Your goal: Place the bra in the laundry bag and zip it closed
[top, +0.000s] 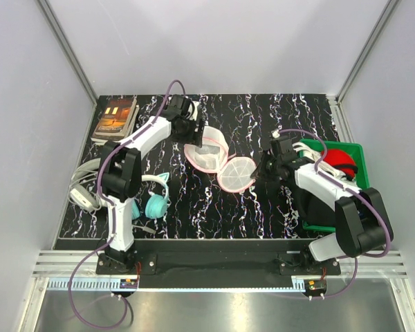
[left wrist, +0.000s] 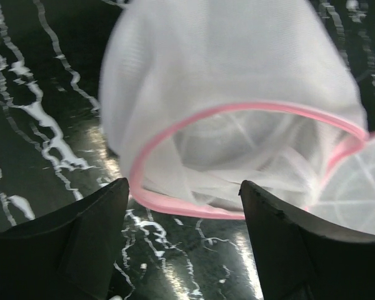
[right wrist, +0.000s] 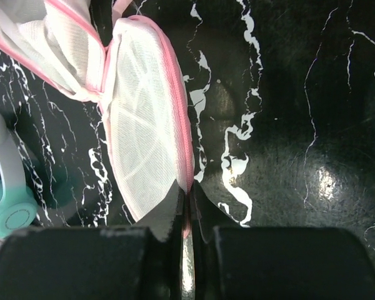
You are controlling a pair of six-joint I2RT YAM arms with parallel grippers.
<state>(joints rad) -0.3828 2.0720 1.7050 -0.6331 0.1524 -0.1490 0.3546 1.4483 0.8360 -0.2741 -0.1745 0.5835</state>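
Left of the laundry bag (top: 235, 173): one pair of teal headphones (top: 155, 202). Left gripper (left wrist: 182, 187) spread wide at the bag's far half, holding nothing; probably about to prop it. One bag, two halves splayed on the table (top: 263, 207). Right gripper (right wrist: 186, 190) pinched on the near rim, steadying it. Bra not visible; nothing black inside the bag.

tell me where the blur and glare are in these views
Left wrist: the laundry bag is soft and blurred, close to the lens, and the table shows streaky glare. Right wrist: its mesh is sharp, with one bright glare spot on the table at right. Top external: evenly lit, sharp.
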